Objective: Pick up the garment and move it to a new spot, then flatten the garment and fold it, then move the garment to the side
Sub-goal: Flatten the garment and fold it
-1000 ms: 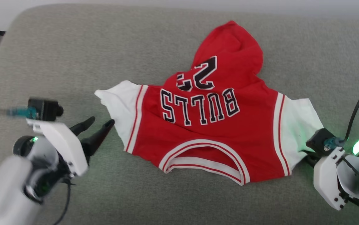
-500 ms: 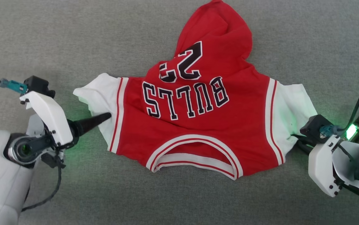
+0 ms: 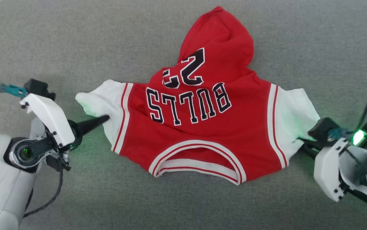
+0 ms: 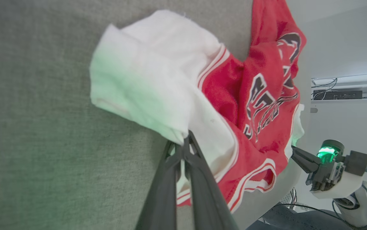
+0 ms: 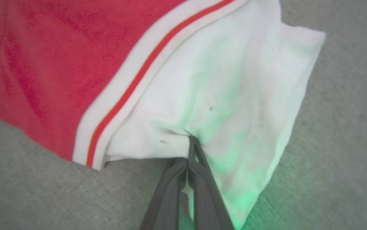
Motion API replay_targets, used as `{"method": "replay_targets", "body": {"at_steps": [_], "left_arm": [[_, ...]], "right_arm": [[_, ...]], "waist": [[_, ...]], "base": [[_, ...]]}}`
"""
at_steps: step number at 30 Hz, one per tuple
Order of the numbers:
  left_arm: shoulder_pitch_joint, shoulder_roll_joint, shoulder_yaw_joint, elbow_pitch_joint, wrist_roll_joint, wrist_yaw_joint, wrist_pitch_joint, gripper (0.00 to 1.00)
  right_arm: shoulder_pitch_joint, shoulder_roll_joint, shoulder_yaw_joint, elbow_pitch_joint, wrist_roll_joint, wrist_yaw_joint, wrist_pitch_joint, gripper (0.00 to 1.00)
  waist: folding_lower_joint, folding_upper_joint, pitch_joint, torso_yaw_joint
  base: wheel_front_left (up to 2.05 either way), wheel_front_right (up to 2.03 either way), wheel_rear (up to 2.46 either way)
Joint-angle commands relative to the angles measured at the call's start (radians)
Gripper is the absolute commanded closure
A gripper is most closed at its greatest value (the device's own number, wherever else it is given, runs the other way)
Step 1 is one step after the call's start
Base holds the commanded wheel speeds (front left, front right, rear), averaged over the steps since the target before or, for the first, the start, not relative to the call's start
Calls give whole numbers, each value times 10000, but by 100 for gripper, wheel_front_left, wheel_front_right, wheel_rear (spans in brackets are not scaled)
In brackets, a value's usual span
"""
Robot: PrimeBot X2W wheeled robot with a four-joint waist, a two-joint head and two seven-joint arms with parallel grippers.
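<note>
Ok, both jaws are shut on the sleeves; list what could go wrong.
1. The left jaws pinch only the edge of the left white sleeve of the red jersey-style shirt; lifting could pull it free.
2. The right jaws hold just a small tuck of the right white sleeve; it may slip too.
3. The shirt's red hood lies spread out with slight folds; it may stay creased.

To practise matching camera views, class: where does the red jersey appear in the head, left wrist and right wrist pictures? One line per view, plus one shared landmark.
Head view: the garment lies mid-frame, lettering upside down.
Left wrist view: upper middle to right, white sleeve nearest, pinched by the left gripper.
Right wrist view: upper left and centre, other sleeve pinched by the right gripper.
Shared landmark: the grey fabric surface beneath it.
</note>
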Motion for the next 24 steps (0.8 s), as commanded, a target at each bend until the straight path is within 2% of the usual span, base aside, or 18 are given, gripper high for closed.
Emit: {"method": "replay_targets", "body": {"at_steps": [1,7,11,14,18,23,24], "left_arm": [[148,83,41,-245,-34,22,-267,100],[624,369,56,-1928,267,20,-1902,100],[796,429,-128,-2999,469,20,-3032,100],[356,346,-130,-3206,679,20,-3940,100],[-860,-15,-91,-2423,1051,20,-4964,100],[-3325,-664,145,-291,1515,20,-6039,100],[-3325,-664,145,-291,1515,20,-6039,100]], "right_arm": [[187,-43,-291,319,-11,-146,-119,100],[596,302,-2156,-32,-228,-110,-1223,100],[886,810,-3538,-742,-49,-110,-1704,100],[685,1317,-4416,-1241,25,-110,-1892,100],[-237,2342,-5292,-1323,486,-106,-1819,100],[-2753,3782,-5742,-115,1258,-90,-1837,100],[-2753,3782,-5742,-115,1258,-90,-1837,100]], "waist": [[0,0,-183,-36],[0,0,-635,-186],[0,0,-733,-296],[0,0,-660,-406],[0,0,-315,-567],[0,0,439,-953],[0,0,439,-953]], "base": [[0,0,0],[0,0,0],[0,0,0],[0,0,0],[0,0,0],[0,0,0],[0,0,0]]}}
